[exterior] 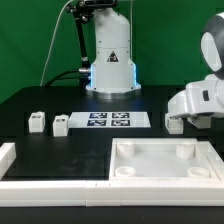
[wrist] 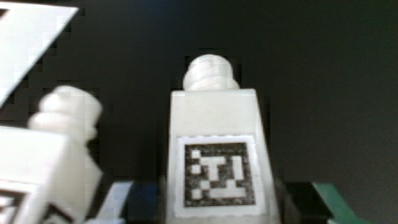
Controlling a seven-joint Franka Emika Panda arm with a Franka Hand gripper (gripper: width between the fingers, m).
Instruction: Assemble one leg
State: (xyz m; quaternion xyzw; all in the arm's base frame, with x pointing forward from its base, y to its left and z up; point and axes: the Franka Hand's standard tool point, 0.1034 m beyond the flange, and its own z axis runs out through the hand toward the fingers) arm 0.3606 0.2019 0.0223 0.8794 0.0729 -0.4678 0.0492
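Note:
In the wrist view one leg (wrist: 217,140), a white post with a black-and-white tag and a rounded peg end, lies between my gripper (wrist: 228,205) fingers. The fingers (wrist: 135,200) stand on both sides of it, and the gripper is closed on it. A second leg (wrist: 54,150) lies just beside it. In the exterior view the gripper (exterior: 190,118) is low over the table at the right, with a leg (exterior: 175,124) under it. Two more legs (exterior: 37,122) (exterior: 61,125) lie at the left.
The large white tray-like piece (exterior: 165,178) lies in front, below the gripper. The marker board (exterior: 108,121) lies mid-table before the robot base (exterior: 110,60). A white frame edge (exterior: 10,160) runs along the front left. A white slab corner (wrist: 32,45) shows in the wrist view.

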